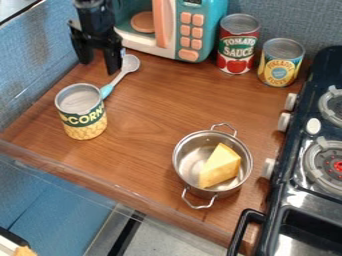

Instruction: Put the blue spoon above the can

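My hand (pixel 99 66) hangs down, its fingers (pixel 112 60) parted.
My black arm (pixel 93 11) is at the top edge of the camera view, in the left part; below it my two fingers point downward, side by side, with a gap between them.

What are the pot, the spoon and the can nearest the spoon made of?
Pot: shiny metal, likely stainless steel; silvery with bright reflections, wire-like handles.
Spoon: probably plastic, maybe silicone; smooth pale grey head, blue handle end.
Can: probably metal with a printed wrap; grey top, silvery rim.
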